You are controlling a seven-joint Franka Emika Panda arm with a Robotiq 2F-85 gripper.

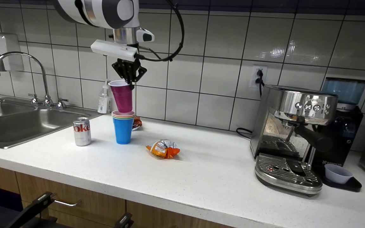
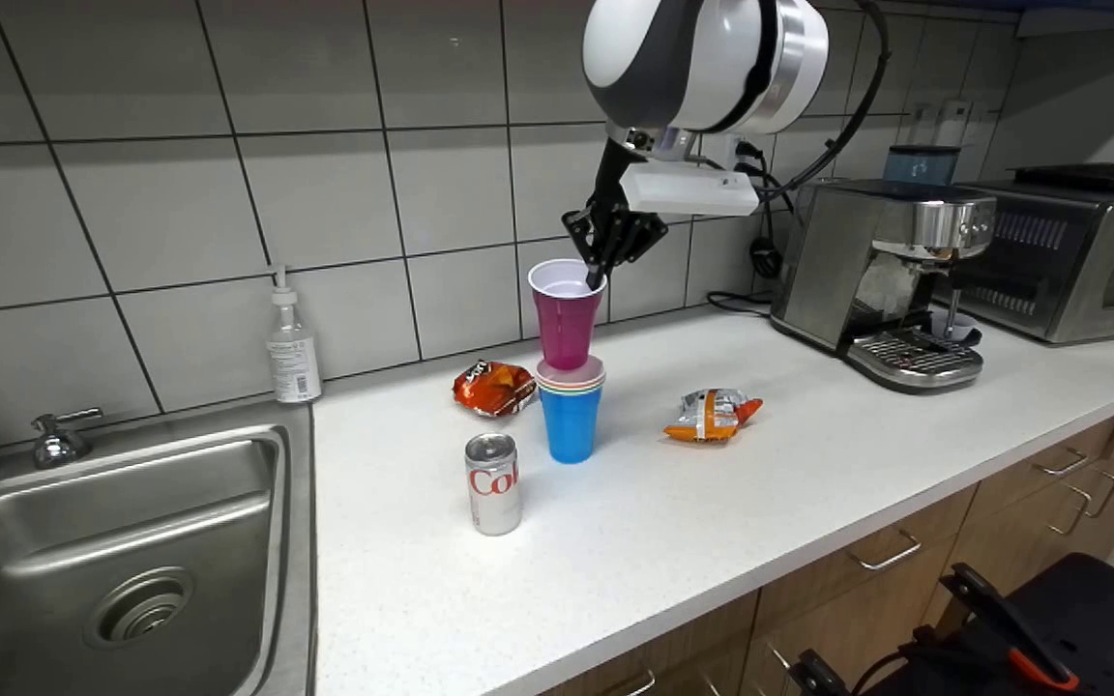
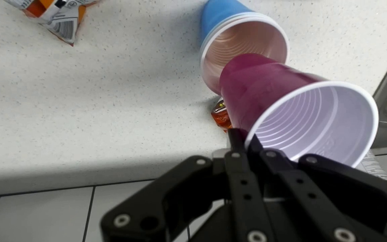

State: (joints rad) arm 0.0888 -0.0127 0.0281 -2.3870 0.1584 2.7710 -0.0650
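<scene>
Pincer [image 3: 246, 140] clenched on magenta cup [image 2: 567, 324] rim | mouth up | long axis slightly off vertical | base over stacked cups [image 1: 123, 129]

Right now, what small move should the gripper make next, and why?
I'd probably ease the magenta cup gently down: the gripper is shut on that cup's rim, and the cup's base sits at the open mouth of the cup stack; whether they touch is hard to tell.

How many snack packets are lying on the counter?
2: the orange-silver packet, right of the cup stack in both exterior views, and the reddish packet, nearer the wall than the stack.
</scene>
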